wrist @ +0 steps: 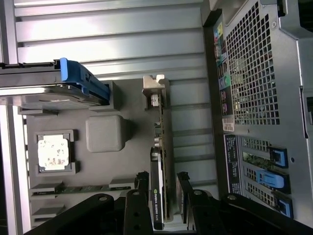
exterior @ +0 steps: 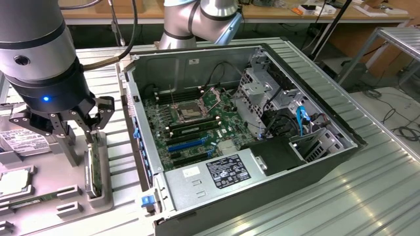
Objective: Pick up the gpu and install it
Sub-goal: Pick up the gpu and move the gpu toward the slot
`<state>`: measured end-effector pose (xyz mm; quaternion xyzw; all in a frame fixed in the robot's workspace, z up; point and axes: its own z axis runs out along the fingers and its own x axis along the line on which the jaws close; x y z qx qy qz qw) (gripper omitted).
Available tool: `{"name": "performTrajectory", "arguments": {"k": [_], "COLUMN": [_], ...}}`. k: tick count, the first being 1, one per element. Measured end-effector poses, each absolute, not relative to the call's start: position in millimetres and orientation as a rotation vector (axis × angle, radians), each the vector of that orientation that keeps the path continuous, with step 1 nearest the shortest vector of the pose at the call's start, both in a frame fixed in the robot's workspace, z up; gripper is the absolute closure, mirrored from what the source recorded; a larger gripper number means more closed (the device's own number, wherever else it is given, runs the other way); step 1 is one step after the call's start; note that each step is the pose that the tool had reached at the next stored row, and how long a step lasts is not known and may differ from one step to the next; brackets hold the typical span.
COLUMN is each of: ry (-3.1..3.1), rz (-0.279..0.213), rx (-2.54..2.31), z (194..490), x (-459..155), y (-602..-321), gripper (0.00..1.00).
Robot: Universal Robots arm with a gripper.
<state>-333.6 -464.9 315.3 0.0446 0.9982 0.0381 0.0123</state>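
Here, on the ribbed metal table (exterior: 367, 196) beside the open case (exterior: 196, 64), the gripper (wrist: 162, 177) straddles the upright gpu (wrist: 165, 137), fingers (wrist: 138, 205) wide

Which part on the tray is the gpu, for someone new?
Beside the open computer case, on the exterior view's left, lies a grey tray. The gpu stands on edge in its slot nearest the case, straddled by the open gripper: a thin dark card with a silver end bracket, unlike the flat square chip.

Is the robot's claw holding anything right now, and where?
Nothing held. The open gripper straddles the upright gpu, one finger beside each face, not closed on it.
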Motion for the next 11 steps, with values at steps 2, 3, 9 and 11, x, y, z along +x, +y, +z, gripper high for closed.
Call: {"name": "performTrajectory", "arguments": {"k": [2, 3, 9, 11], "ry": [3.112, 3.112, 3.112, 3.112], "rz": [0.119, 0.119, 0.118, 0.118], "rx": [0.139, 0.139, 0.139, 0.139], "z": [313.8, 313.0, 311.8, 311.5], "x": [-333.6, -333.6, -333.6, -333.5], "y": [-464.9, -464.9, -464.9, -464.9], "gripper": [0.64, 0.64, 0.64, 0.64]}}
